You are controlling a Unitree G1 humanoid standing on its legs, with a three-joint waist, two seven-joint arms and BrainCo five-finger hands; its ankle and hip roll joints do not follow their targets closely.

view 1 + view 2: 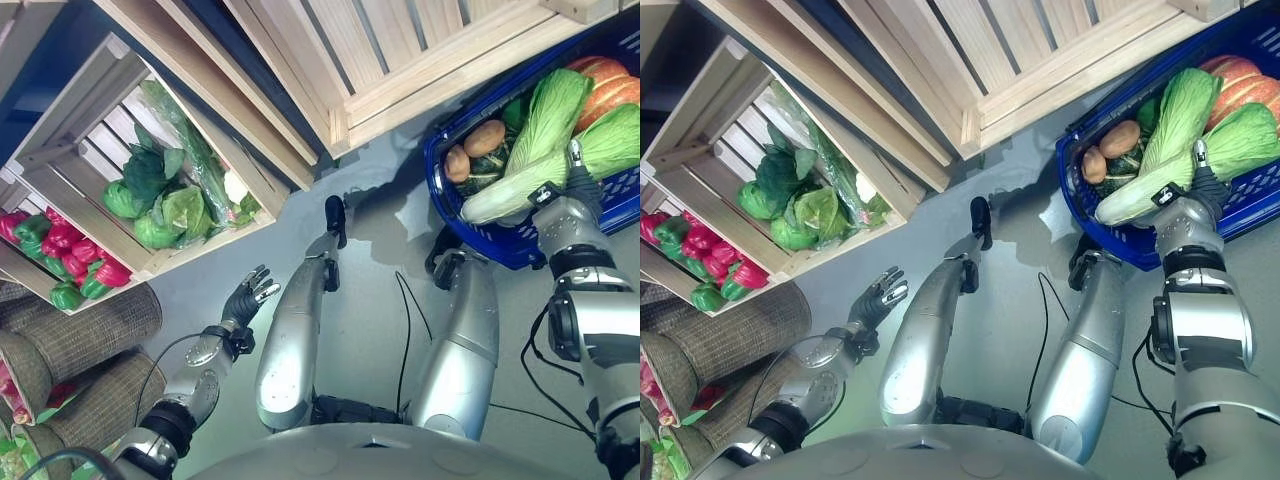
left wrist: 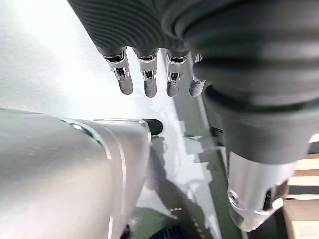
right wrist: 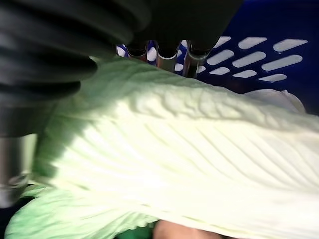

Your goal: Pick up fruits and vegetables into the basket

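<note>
A blue basket (image 1: 610,215) at far right holds two napa cabbages (image 1: 545,115), long axes slanting from near-left to far-right. The right hand (image 1: 1200,190) opens over the nearer cabbage (image 1: 590,150), fingers spread. The left hand (image 1: 248,296) hovers near left, fingers loosely spread. No writing is legible.

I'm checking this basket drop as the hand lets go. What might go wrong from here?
1. The Chinese cabbage under the right hand lies with its pale stem end just inside the blue basket rim; released as it lies, it might tip out onto the floor.
2. The basket already looks full, with another cabbage, potatoes and a pumpkin; further items may roll off the heap.
3. The left hand hangs open near the wooden crate; a careless reach may clip its edge.
</note>
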